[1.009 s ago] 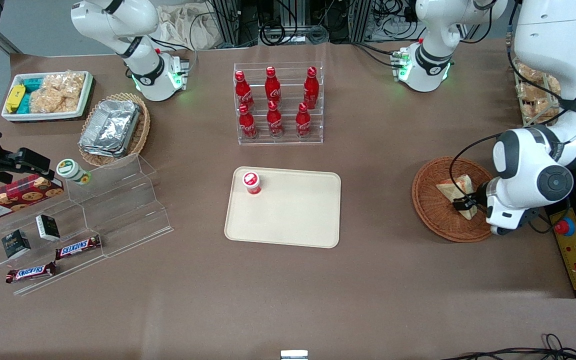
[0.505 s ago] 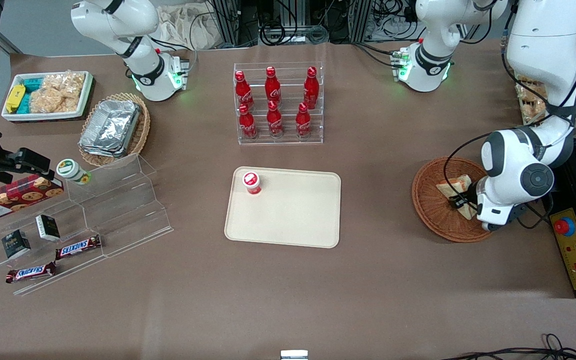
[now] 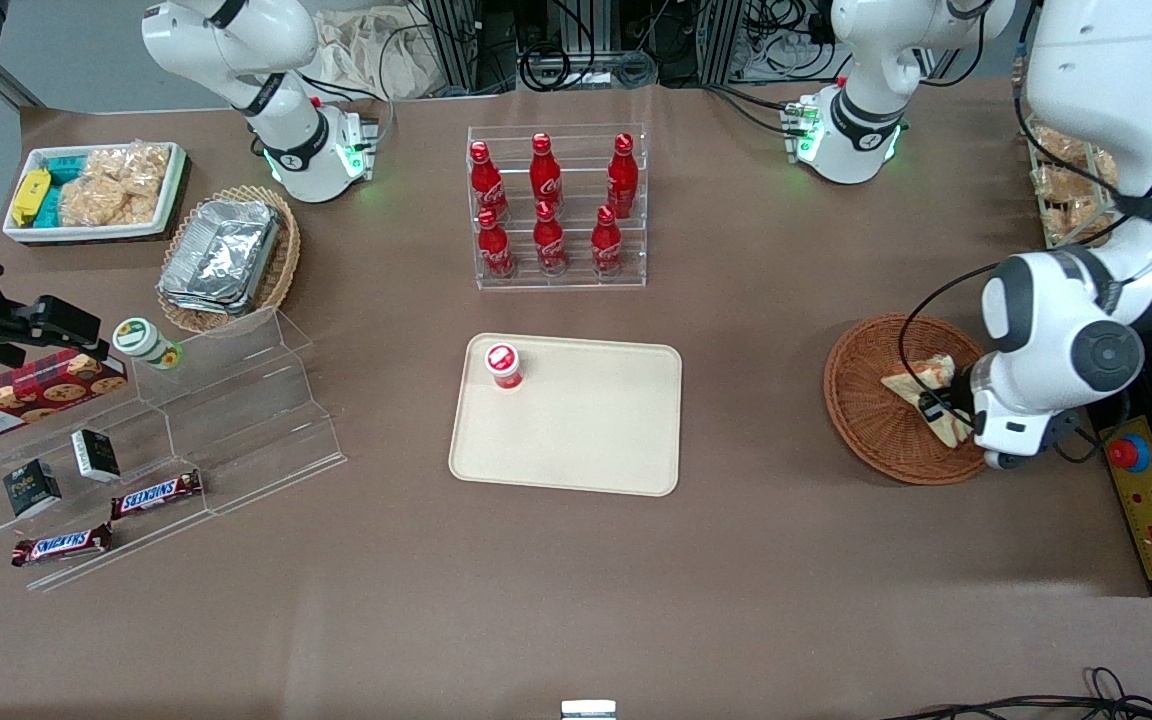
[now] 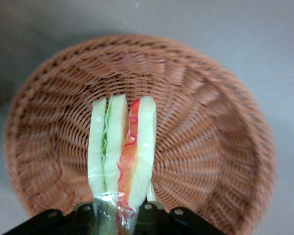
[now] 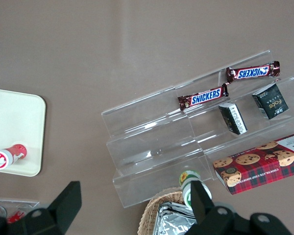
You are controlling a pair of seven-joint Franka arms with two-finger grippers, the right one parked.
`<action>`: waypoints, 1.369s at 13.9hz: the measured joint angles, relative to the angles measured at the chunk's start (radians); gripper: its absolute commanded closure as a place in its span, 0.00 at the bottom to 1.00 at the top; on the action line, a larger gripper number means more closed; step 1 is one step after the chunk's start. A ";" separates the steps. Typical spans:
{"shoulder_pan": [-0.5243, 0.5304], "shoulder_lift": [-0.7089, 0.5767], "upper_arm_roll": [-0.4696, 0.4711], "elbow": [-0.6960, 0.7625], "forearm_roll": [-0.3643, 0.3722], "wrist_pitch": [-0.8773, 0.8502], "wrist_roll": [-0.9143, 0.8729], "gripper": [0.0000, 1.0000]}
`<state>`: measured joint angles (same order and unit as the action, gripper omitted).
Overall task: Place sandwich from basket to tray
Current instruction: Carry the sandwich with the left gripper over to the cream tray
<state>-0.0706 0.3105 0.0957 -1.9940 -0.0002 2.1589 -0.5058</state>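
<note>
The sandwich [image 3: 921,383], a pale bread wedge with red-orange and green filling in clear wrap, is held over the round reddish-brown basket [image 3: 871,425] at the working arm's end of the table. My left gripper [image 3: 941,410] is shut on one end of it. In the left wrist view the sandwich [image 4: 121,152] stands on edge between the black fingers [image 4: 154,215], above the basket's woven floor [image 4: 201,122]. The cream tray [image 3: 586,440] lies mid-table, toward the parked arm from the basket. It also shows in the right wrist view [image 5: 14,127].
A small red-capped container [image 3: 503,365] stands on the tray's corner. A rack of red bottles [image 3: 556,210] is farther from the camera than the tray. A yellow control box [image 3: 1151,490] lies beside the basket. Acrylic steps with snacks [image 3: 226,420] stand toward the parked arm's end.
The left wrist swung a little toward the tray and back over the basket. The sandwich in the fingers has turned and looks raised off the basket floor.
</note>
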 measured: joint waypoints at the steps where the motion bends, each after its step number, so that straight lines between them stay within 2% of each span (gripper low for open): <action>1: -0.005 -0.039 -0.005 0.038 0.001 -0.065 0.002 0.72; 4: -0.049 -0.154 -0.029 0.199 0.002 -0.296 0.003 0.72; 7: -0.092 -0.195 -0.090 0.411 0.002 -0.513 -0.003 0.72; 9: -0.099 -0.195 -0.171 0.516 0.002 -0.584 -0.020 0.72; 11: -0.102 -0.191 -0.289 0.553 0.013 -0.596 -0.094 0.72; 13: -0.109 -0.167 -0.438 0.555 0.101 -0.596 -0.183 0.72; 15: -0.135 -0.104 -0.548 0.551 0.203 -0.585 -0.263 0.72; 19: -0.236 0.107 -0.578 0.542 0.342 -0.439 -0.350 0.71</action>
<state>-0.3066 0.4171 -0.4828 -1.4516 0.3413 1.7204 -0.8563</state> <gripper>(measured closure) 0.709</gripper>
